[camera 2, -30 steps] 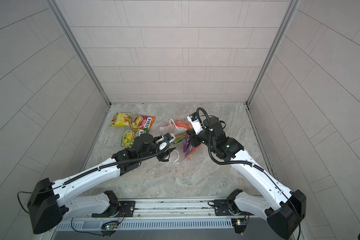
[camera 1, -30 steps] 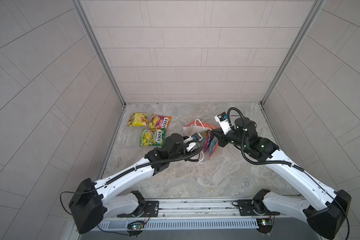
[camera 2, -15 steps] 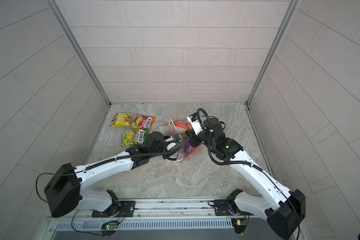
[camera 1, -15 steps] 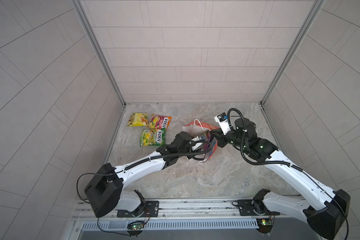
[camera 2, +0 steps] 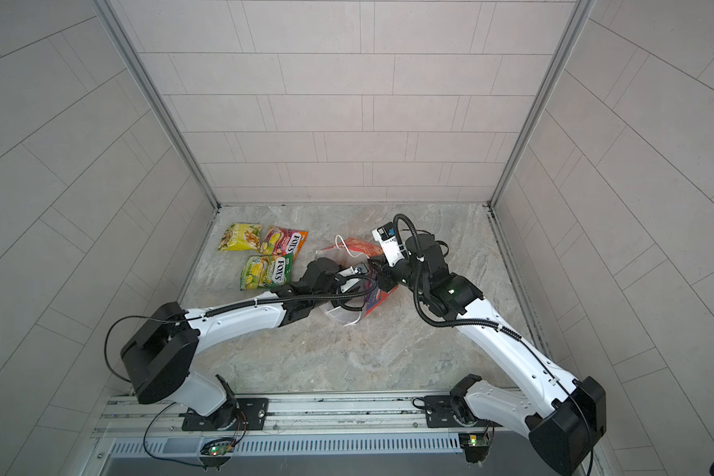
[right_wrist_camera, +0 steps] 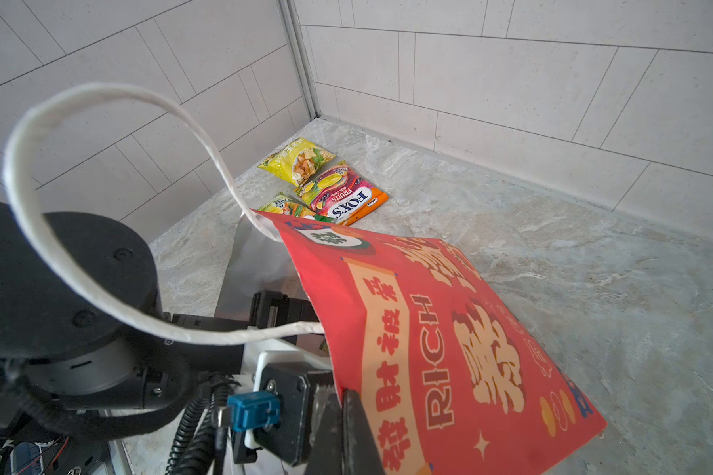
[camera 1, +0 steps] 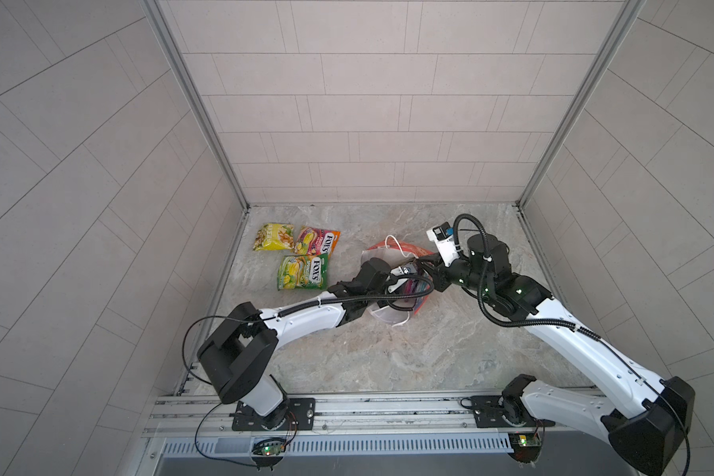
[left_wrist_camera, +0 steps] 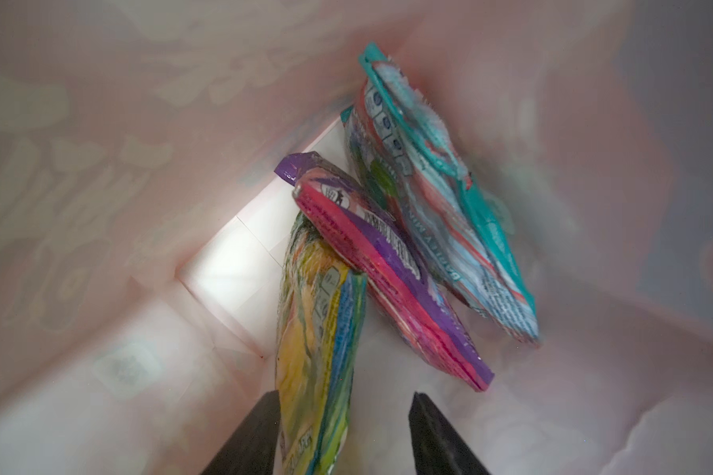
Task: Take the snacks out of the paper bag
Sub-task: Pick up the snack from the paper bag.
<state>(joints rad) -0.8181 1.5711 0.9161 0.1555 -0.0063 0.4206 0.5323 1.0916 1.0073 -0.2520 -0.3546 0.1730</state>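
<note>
Left gripper (left_wrist_camera: 342, 436): jaws part-open inside the paper bag (right_wrist_camera: 449, 329). The end of a yellow-and-blue packet (left_wrist_camera: 313, 320) sits between them, right beside one finger (left_wrist_camera: 243, 440) and clear of the other, so we record no grip.

A purple packet (left_wrist_camera: 387, 267) leans on the yellow-and-blue one. A teal packet (left_wrist_camera: 429, 197) lies beyond it against the bag's white inner wall.

Right gripper (right_wrist_camera: 342, 427): jaws closed on the bag's red rim, pinching the paper. A white cord handle (right_wrist_camera: 99, 89) loops up over the left arm's wrist.

In both top views the bag (camera 1: 407, 248) (camera 2: 359, 246) sits mid-table, tilted, with its mouth toward the left arm.

Three packets lie flat on the marble tabletop (camera 1: 388, 362), close together near the left wall:
- a yellow packet (camera 1: 273, 237) with a food picture
- a pink-orange FOX'S packet (camera 1: 316, 240)
- a green FOX'S packet (camera 1: 304, 272)
</note>
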